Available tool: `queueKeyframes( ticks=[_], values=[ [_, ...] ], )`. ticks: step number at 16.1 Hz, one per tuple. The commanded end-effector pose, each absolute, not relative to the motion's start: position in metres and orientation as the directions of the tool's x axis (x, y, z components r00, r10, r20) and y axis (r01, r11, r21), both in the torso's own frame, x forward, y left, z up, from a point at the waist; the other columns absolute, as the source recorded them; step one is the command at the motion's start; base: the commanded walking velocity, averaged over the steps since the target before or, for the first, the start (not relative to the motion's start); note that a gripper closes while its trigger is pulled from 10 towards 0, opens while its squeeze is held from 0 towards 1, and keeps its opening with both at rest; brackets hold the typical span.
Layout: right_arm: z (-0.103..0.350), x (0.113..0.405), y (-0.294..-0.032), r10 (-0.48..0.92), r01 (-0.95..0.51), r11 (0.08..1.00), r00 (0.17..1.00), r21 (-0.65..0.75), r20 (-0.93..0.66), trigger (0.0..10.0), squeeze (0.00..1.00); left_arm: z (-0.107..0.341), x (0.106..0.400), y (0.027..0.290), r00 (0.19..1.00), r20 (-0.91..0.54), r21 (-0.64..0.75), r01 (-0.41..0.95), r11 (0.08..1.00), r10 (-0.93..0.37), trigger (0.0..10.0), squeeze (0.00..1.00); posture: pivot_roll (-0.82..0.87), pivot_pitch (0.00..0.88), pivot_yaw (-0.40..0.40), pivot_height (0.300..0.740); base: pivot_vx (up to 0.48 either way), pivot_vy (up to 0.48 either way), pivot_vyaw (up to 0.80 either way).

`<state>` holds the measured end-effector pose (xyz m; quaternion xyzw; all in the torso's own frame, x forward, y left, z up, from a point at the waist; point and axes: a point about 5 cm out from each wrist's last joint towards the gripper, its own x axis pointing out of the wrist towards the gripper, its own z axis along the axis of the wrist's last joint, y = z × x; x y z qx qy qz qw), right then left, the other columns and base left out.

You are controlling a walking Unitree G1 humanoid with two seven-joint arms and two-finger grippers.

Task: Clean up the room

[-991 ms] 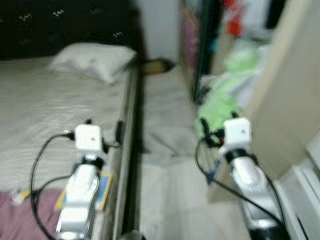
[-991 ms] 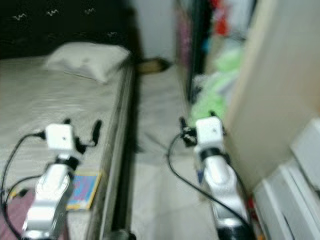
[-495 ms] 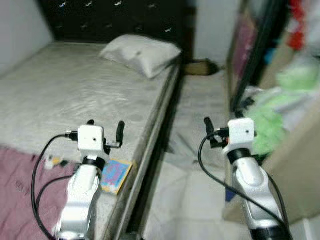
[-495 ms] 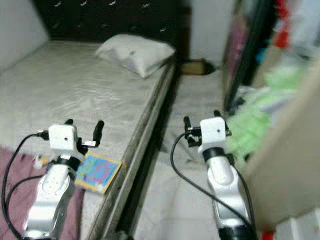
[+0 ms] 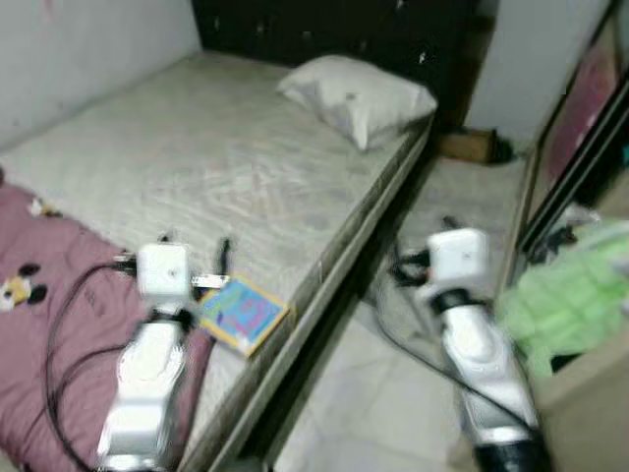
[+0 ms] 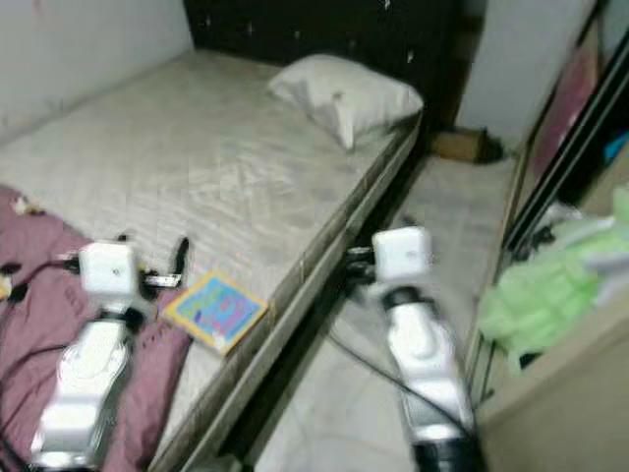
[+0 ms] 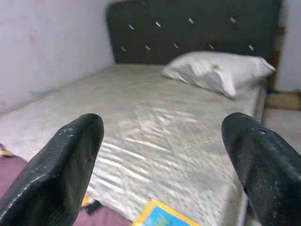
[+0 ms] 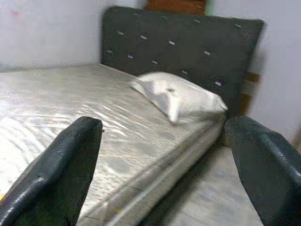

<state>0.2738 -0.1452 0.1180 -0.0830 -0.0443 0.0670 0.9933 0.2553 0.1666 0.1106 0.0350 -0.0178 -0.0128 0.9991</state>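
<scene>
Bed (image 5: 197, 167) with a bare, pale quilted mattress takes up the left half of the room and runs back to a dark tufted headboard (image 8: 183, 42) against the far wall. A white pillow (image 5: 359, 93) lies at the head end, near the mattress edge on the aisle side. A maroon blanket (image 5: 49, 324) with cartoon-mouse prints covers the near end of the mattress. A colourful flat book (image 5: 244, 313) lies on the mattress close to its aisle-side edge, touching the blanket's border.

A narrow aisle of pale floor (image 5: 393, 413) runs between the bed and the right-hand furniture. At its far end a brown object (image 5: 472, 146) sits on the floor; its kind cannot be told. A heap of light green fabric (image 5: 565, 305) sits on the right, beside a dark upright frame (image 5: 580, 147).

The left gripper (image 5: 194, 258) hovers above the near mattress, just beside the book, jaws spread wide and holding nothing. The right gripper (image 8: 164, 165) hangs over the aisle beside the bed edge, jaws likewise wide apart and holding nothing. Black cables trail back from both wrists. The head views are somewhat blurred.
</scene>
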Motion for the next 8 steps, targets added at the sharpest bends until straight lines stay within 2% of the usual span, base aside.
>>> queueKeyframes(
  ticks=[1, 8],
  values=[
    [0.1180, 0.2737, -0.1524, 0.119, -0.104, 0.978, 0.990, -0.178, 0.075, 10.0, 0.00, 0.1134, 0.2551, 0.1617, 0.998, 0.048, 0.069, 0.040, 0.997, -0.043, 10.0, 0.00, -0.08, 0.000, 0.026, 0.740, 0.000, 0.000, 0.80],
    [0.1178, 0.2747, -0.1518, 0.129, -0.114, 0.977, 0.989, -0.183, 0.075, 10.0, 0.00, 0.1136, 0.2553, 0.1604, 0.998, 0.054, 0.063, 0.040, 0.997, -0.044, 10.0, 0.00, -0.08, 0.000, 0.020, 0.740, 0.000, 0.000, 0.80]
  ],
)
